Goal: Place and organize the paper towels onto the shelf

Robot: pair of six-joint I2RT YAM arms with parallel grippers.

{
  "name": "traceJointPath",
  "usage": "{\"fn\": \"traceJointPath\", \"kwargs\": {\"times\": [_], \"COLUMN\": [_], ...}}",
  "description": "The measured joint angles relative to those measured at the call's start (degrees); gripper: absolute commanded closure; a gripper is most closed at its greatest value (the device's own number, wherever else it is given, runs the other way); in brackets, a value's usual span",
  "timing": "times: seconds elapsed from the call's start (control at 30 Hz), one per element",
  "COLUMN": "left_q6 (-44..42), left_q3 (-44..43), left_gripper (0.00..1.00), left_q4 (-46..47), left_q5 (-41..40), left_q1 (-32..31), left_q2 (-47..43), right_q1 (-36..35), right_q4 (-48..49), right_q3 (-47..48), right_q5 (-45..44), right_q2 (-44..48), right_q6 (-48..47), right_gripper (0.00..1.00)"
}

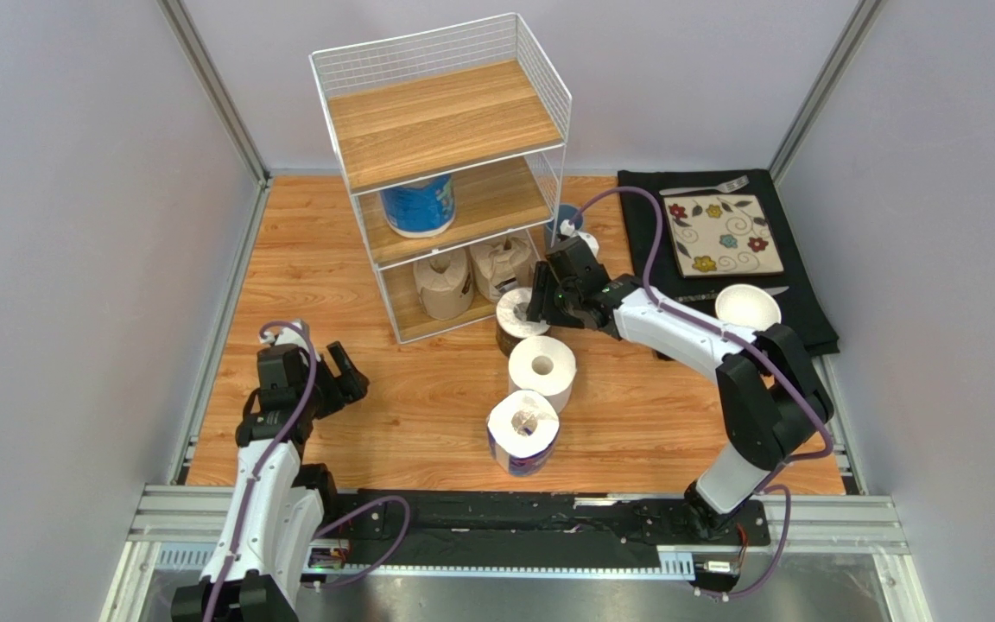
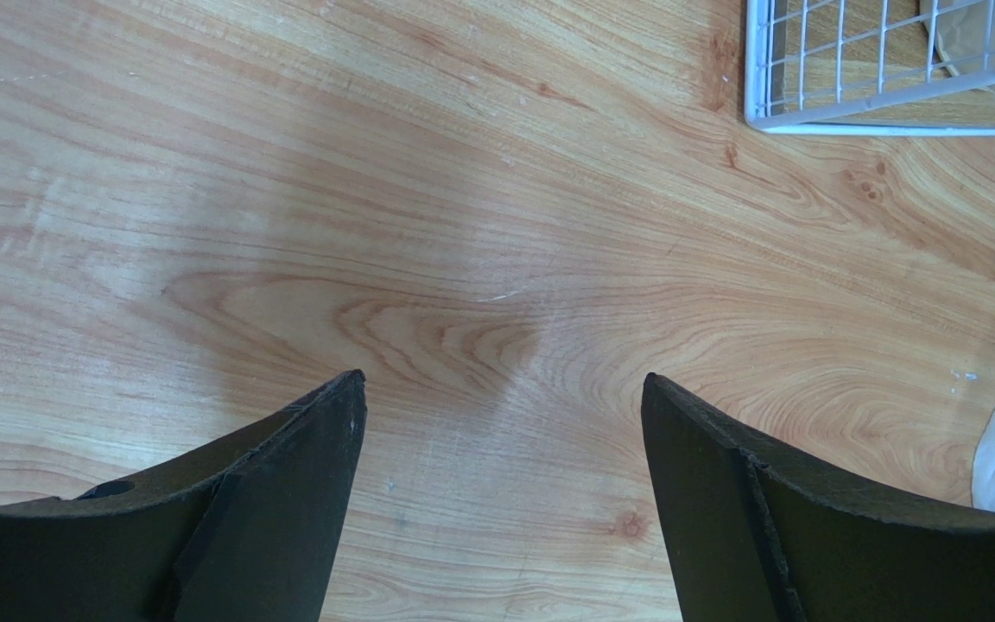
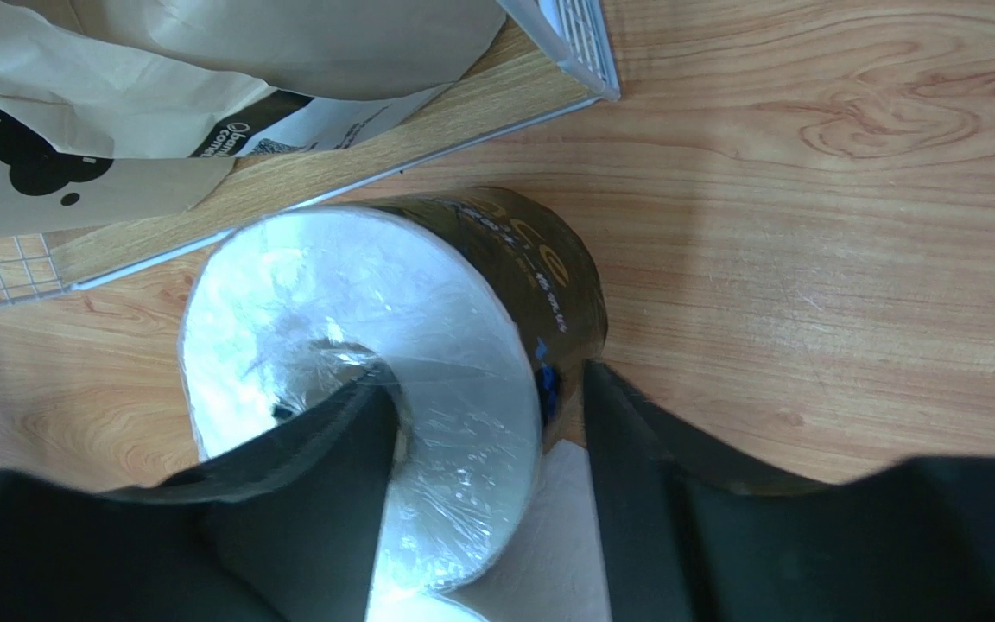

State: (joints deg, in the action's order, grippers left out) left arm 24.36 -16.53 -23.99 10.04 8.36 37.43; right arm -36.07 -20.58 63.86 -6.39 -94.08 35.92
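The shelf [image 1: 444, 123] stands at the back of the table. A blue-wrapped roll [image 1: 418, 205] sits on its middle tier, and two brown-paper rolls [image 1: 443, 283] [image 1: 503, 266] on its bottom tier. Right in front stands the dark-wrapped roll [image 1: 513, 318] [image 3: 321, 298]. My right gripper [image 1: 544, 301] [image 3: 487, 373] grips its wall, one finger in the core, the other against the dark wrap. A plain white roll [image 1: 543, 369] and another blue-wrapped roll [image 1: 524, 432] stand nearer. My left gripper [image 1: 334, 376] [image 2: 503, 395] hovers open over bare wood.
At the back right lies a black mat [image 1: 652, 220] with a floral plate [image 1: 723, 236], a fork [image 1: 704, 185] and a white bowl [image 1: 747, 307]. A blue cup [image 1: 568, 220] stands beside the shelf. A corner of the shelf [image 2: 853, 78] shows in the left wrist view.
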Motion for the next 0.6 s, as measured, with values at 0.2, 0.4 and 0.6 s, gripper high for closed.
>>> {"fn": "traceJointPath", "kwargs": {"times": [0.2,0.4,0.6], "left_q6": [0.0,0.0,0.0], "left_q3": [0.0,0.0,0.0], "left_gripper": [0.14,0.14,0.14], "left_q4": [0.0,0.0,0.0], "left_q5": [0.0,0.0,0.2], "left_q1": [0.0,0.0,0.0], "left_q2": [0.0,0.0,0.0], "right_q1": [0.0,0.0,0.0], "right_q4": [0.6,-0.2,-3.2], "right_q3": [0.2,-1.3,-3.0], "right_q5": [0.3,-1.5,-4.2], "right_q2": [-0.3,2.8,14.7], "right_q6": [-0.5,-1.7,-4.8], "right_gripper": [0.60,0.60,0.60]}}
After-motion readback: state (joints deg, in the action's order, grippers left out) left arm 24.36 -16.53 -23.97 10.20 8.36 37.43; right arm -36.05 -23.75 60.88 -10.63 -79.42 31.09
